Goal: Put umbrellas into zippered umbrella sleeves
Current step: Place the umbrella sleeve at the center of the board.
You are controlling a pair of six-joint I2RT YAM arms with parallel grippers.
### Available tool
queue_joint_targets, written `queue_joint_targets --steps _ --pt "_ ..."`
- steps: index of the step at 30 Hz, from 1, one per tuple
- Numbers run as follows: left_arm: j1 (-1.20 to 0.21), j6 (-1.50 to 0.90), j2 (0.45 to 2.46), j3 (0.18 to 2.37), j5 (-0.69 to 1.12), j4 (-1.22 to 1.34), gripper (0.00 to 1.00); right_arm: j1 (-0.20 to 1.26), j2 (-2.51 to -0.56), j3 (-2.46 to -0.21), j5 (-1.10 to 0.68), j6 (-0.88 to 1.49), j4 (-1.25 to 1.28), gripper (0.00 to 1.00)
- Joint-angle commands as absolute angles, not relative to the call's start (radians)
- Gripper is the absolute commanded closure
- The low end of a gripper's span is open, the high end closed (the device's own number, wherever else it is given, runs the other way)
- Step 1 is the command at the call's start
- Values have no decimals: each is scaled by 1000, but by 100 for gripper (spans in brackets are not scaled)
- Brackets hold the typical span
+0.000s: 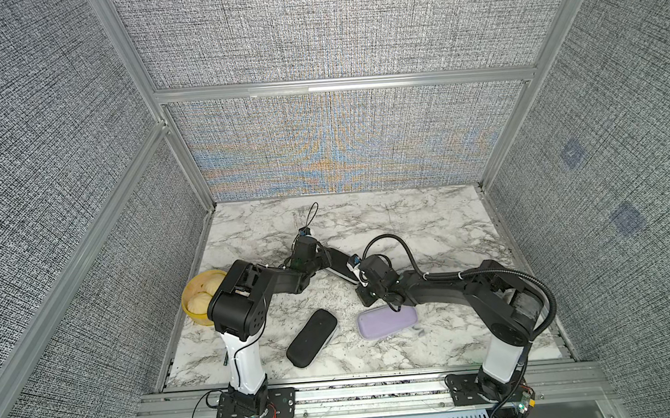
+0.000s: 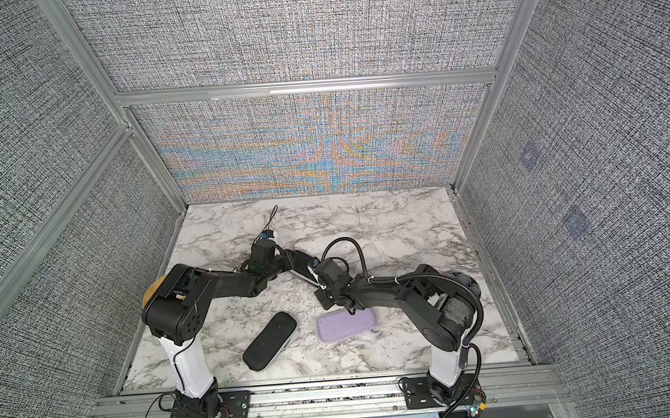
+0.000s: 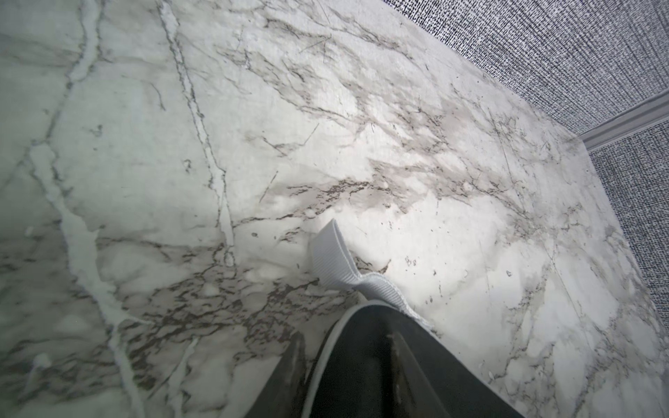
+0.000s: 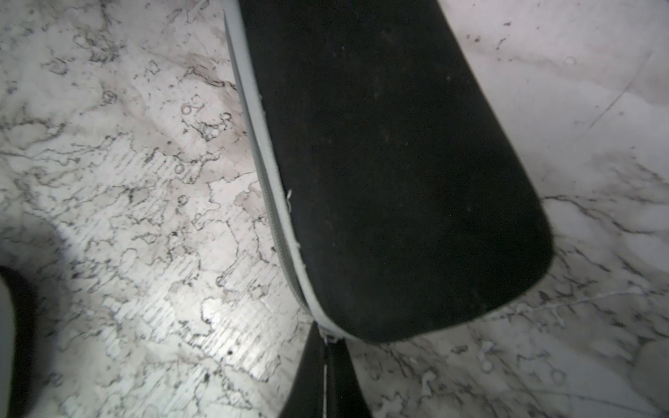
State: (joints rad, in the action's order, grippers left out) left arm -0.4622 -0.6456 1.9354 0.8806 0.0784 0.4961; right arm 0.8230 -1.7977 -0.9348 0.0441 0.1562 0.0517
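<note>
Three zippered umbrella sleeves show, all closed; no umbrellas are in view. One black sleeve (image 1: pixel 339 263) (image 2: pixel 303 267) lies mid-table between my two grippers. My left gripper (image 3: pixel 344 338) has one finger on its black top (image 3: pixel 356 365) and the other just outside the grey zip rim, at the end with a pale ribbon loop (image 3: pixel 331 260). My right gripper (image 4: pixel 324 338) is shut on the small zip pull at the other end of this sleeve (image 4: pixel 380 163). Nearer the front lie a second black sleeve (image 1: pixel 312 338) (image 2: pixel 269 341) and a lavender sleeve (image 1: pixel 387 322) (image 2: pixel 346 325).
A yellow round basket (image 1: pixel 195 308) with buns stands at the left edge, half hidden by my left arm. A thin black cord (image 1: pixel 312 213) loops up behind the left wrist. The marble table (image 1: pixel 427 219) is walled in by grey fabric panels.
</note>
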Motion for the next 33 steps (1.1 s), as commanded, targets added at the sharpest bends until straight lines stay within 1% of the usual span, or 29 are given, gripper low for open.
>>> queue_joint_targets --steps 1,6,8,14,16,18,20,22,26,29,33 --pt "-464 -676 1966 879 84 339 100 848 -1806 -948 -35 187 134 100" --pt "-460 -685 1979 880 82 350 100 892 -1817 -982 -21 218 109 100" --pt "-463 -692 1968 858 82 376 100 867 -1839 -986 -3 231 92 100" --pt "-465 -704 1923 787 135 425 100 769 -1899 -1058 -28 221 71 100" --pt "-465 -699 1889 756 136 424 98 744 -1894 -1062 -24 206 60 100" --pt "-465 -689 1859 740 147 410 94 717 -1887 -1063 -22 189 53 100" --pt "-466 -686 1842 728 182 412 87 696 -1884 -1071 -22 178 40 100" --pt "-465 -680 1827 716 213 415 77 686 -1884 -1079 -23 161 38 100" --pt "-460 -649 1749 700 179 368 58 665 -1888 -1090 -12 127 11 100" --pt "-455 -598 1695 731 174 314 52 636 -1877 -1073 -24 119 18 100" --pt "-453 -490 1675 835 236 214 51 612 -1878 -1076 -42 74 17 100"
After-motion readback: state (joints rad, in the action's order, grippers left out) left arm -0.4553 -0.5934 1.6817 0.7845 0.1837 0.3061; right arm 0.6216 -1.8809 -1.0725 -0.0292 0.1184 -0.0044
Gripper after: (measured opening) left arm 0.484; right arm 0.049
